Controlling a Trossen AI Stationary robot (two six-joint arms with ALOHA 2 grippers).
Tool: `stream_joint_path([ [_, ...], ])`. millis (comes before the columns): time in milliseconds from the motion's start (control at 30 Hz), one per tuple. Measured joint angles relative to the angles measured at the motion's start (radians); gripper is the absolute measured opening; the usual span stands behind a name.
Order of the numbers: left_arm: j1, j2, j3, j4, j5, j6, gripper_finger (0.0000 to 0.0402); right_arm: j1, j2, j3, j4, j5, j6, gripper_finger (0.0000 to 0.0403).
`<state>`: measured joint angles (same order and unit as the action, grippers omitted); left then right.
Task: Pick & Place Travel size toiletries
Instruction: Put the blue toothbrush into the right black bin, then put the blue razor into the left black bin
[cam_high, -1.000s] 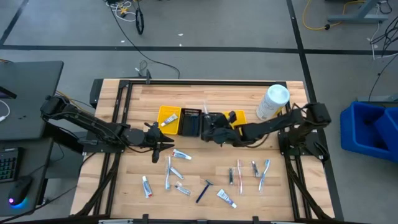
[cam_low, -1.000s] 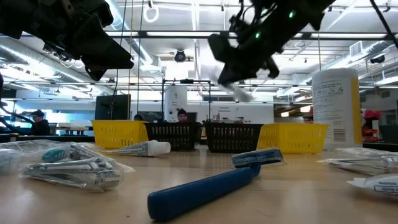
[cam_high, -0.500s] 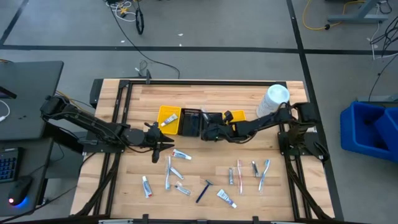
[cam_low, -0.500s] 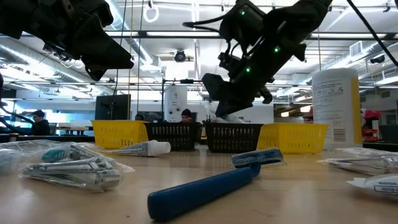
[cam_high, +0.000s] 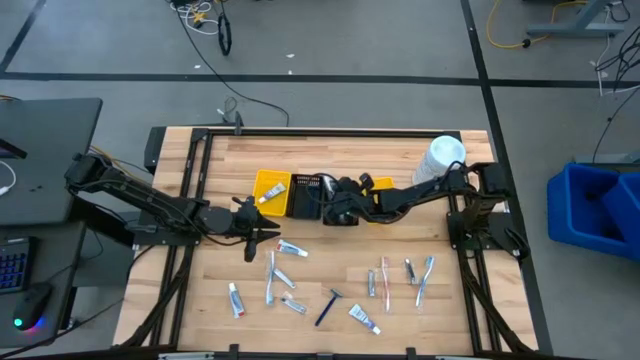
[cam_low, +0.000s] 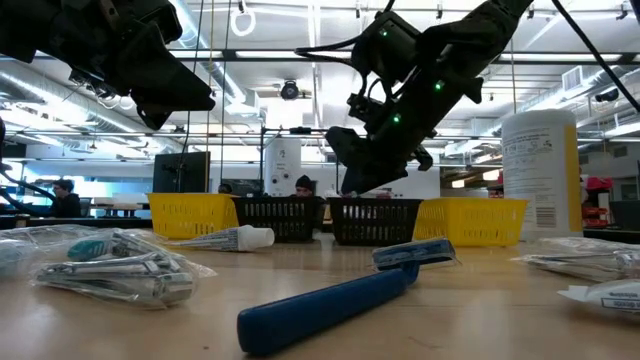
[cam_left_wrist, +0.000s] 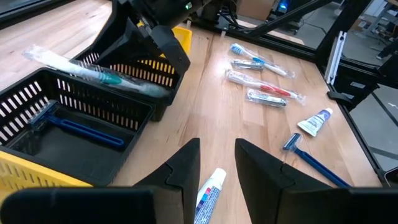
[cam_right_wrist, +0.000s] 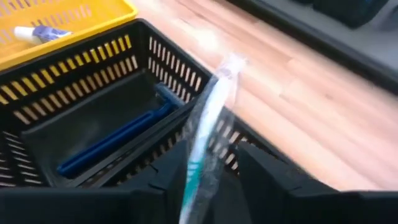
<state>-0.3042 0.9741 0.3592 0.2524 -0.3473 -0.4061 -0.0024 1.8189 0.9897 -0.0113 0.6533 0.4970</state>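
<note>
My right gripper (cam_high: 340, 205) hangs over the black baskets (cam_high: 318, 196) and is opening around a teal toothbrush in a clear wrapper (cam_right_wrist: 208, 130). One black basket holds a blue razor (cam_right_wrist: 115, 144). The yellow basket beside it (cam_right_wrist: 68, 18) holds a toothpaste tube (cam_right_wrist: 36, 33). My left gripper (cam_high: 262, 236) is open and empty above the table, near a white toothpaste tube (cam_high: 291, 249), which shows just beyond its fingers in the left wrist view (cam_left_wrist: 208, 191). Several more tubes, toothbrushes and a blue razor (cam_high: 328, 305) lie flat on the near half of the table. My right gripper is letting go of the wrapped toothbrush, still between its two fingers by its handle end (cam_right_wrist: 198, 171). The fingers slant down from the table's right. The brush runs along the fingers and sticks out ahead of them. In the left wrist view its free length (cam_left_wrist: 93, 73) lies across the black basket's rim.
A large white bottle (cam_high: 440, 163) stands at the far right, close to my right arm. A second yellow basket (cam_high: 381, 187) stands on the right of the basket row. Wrapped toothbrushes (cam_high: 400, 276) lie near the right. The far strip of the table (cam_high: 330, 150) shows bare wood.
My right gripper has come down toward the black baskets with the wrapped toothbrush and shifted a little toward the table's left. The toothbrush has gone down with it to rim height.
</note>
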Motion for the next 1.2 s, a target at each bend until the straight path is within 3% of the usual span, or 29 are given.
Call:
stream_joint_path([
  [333,0.000,0.000,0.000,0.000,0.000,0.000,0.0109,0.063,-0.132,0.000,0.022,0.005,-0.187,0.0229],
  [467,0.000,0.000,0.000,0.000,0.000,0.000,0.0109,0.120,-0.188,0.000,0.027,-0.149,-0.313,0.0242],
  [800,0.000,0.000,0.000,0.004,-0.011,0.000,0.0109,0.282,-0.184,0.000,0.111,-0.693,-0.477,0.0254],
  [1000,0.000,0.000,0.001,0.011,-0.034,0.000,0.0109,0.357,-0.123,0.000,0.278,-0.786,-0.432,0.0238],
  [1200,0.000,0.000,0.001,0.026,-0.022,-0.006,0.0109,0.415,-0.037,0.119,0.146,-0.782,-0.400,0.0242],
])
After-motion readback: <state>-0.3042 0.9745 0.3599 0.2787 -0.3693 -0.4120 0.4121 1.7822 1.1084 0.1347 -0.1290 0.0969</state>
